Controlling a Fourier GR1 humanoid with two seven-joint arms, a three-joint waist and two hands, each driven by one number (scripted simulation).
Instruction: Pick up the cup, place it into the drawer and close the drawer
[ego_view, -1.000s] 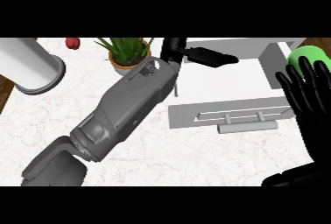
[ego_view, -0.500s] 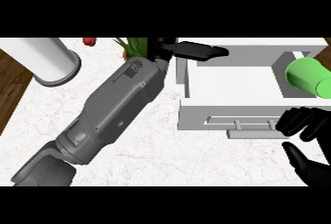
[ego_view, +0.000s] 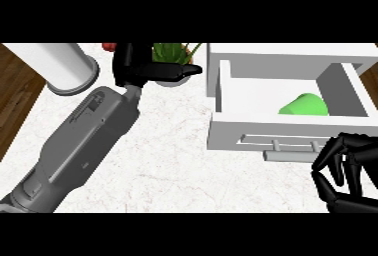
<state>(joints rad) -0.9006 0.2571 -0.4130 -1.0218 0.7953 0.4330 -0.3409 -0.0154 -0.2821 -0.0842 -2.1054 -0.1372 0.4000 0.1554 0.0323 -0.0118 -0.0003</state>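
The green cup lies on its side inside the open white drawer, against its right front corner. Below and in front of the drawer, my right hand is shut with its fingers curled on nothing. Its fingertips are just right of the grey drawer handle; I cannot tell whether they touch it. My left hand is at the top of the view, open, thumb pointing right toward the plant pot, with nothing in it. Its grey forearm crosses the counter diagonally.
A white cylinder stands at the top left by the counter's edge. A potted green plant and a small red thing sit at the back beside my left hand. Brown floor shows past the left edge.
My right hand has come down from beside the cup to in front of the drawer, its fingers curling. The cup now lies in the drawer. The view has shifted slightly to the left.
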